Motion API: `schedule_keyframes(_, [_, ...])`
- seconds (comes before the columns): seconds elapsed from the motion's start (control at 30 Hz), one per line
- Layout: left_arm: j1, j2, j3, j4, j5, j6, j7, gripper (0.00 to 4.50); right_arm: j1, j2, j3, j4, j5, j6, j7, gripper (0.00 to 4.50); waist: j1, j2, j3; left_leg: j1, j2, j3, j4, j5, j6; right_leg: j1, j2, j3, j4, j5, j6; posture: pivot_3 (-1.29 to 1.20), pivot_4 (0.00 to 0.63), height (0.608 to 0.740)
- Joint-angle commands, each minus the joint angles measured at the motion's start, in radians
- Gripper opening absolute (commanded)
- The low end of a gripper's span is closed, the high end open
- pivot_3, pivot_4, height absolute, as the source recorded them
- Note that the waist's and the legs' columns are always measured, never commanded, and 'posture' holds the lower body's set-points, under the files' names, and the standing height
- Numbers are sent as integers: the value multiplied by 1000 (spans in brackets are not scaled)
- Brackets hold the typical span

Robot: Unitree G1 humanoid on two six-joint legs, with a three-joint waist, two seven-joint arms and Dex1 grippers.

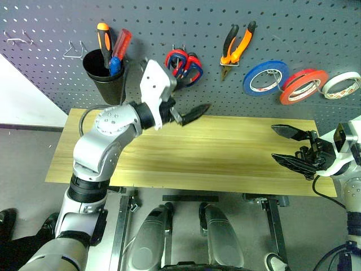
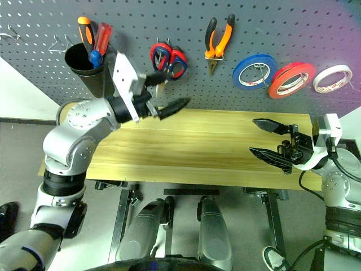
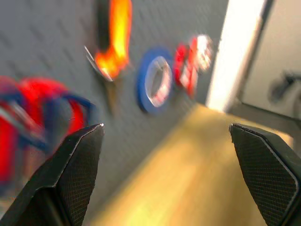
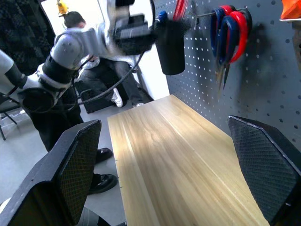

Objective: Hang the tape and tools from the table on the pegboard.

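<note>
The orange-red tape (image 1: 289, 96) hangs on the dark grey pegboard (image 1: 186, 22), between a blue roll (image 1: 252, 84) and a white roll (image 1: 340, 84). The orange-and-black pliers (image 1: 243, 42) hang on a hook left of them. The red-and-blue-handled scissors (image 1: 193, 72) hang on the pegboard. The red-handled screwdriver (image 1: 122, 44) stands in a black cup (image 1: 107, 82). My left gripper (image 1: 189, 99) is open and empty just in front of the scissors, above the table's back edge. My right gripper (image 1: 277, 145) is open and empty over the right end of the wooden table (image 1: 225, 152).
An orange-and-black screwdriver (image 1: 103, 35) shares the cup. Bare wire hooks (image 1: 73, 52) sit at the pegboard's upper left. A person (image 4: 74, 20) sits beyond the table's left end.
</note>
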Motion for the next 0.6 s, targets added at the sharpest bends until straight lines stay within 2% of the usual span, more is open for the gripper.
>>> schedule_keyframes(0.03, [37,21,-14,-38,24,-63,-23,4468,16,11,-37,-49,30,5,-26,4500,-1,0,0,0,0,0,0,0,0,0,0,0,0,0,0,-95,274,718])
schedule_keyframes(0.13, [85,20,-1,-34,9,-66,-30,4468,31,25,-31,-73,33,8,-48,4500,1,1,-1,0,0,0,0,0,0,0,0,1,0,0,0,-89,271,718])
schedule_keyframes(0.37, [242,50,3,51,77,-186,-45,4468,94,82,-31,-108,2,-12,-149,4500,3,4,-6,0,0,0,0,-3,5,0,0,1,-1,0,0,-78,257,718])
schedule_keyframes(0.6, [293,44,20,117,112,-268,-36,4468,189,164,-44,-162,-13,-48,-278,4500,7,6,-22,0,0,0,0,-5,4,0,0,1,-1,0,-1,-78,241,718])
